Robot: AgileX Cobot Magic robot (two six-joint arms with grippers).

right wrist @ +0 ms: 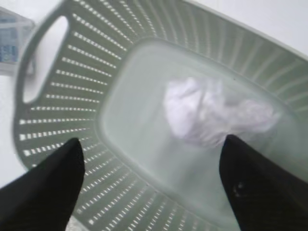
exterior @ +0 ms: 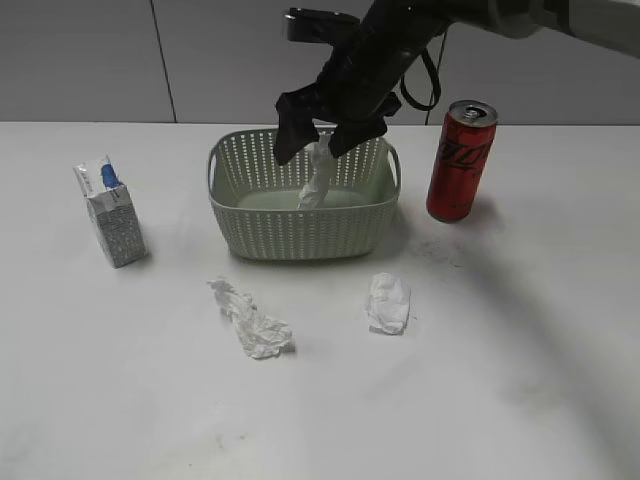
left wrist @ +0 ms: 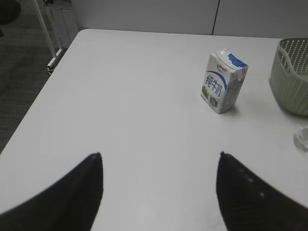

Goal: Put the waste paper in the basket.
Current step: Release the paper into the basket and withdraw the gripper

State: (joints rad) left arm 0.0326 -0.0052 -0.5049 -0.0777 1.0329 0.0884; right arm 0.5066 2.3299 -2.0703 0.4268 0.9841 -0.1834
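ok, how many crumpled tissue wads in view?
3. One crumpled white tissue wad drops into the pale green slotted plastic basket beneath the right tool; one lies front-left of the basket, one front-right.

Pale green slotted basket, red can.

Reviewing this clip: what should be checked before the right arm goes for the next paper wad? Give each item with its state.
1. Right gripper open: ok, jaws spread wide.
2. First paper wad inside the basket: ok, though whether it has fully settled on the floor, cannot tell.
3. Wad free of the fingers: ok; the right wrist view shows it below them.
4. Two wads left on the table, the long one and the compact one: ok, both clear of the basket.
5. Left gripper open, out of the way: ok.
6. Can upright: ok.
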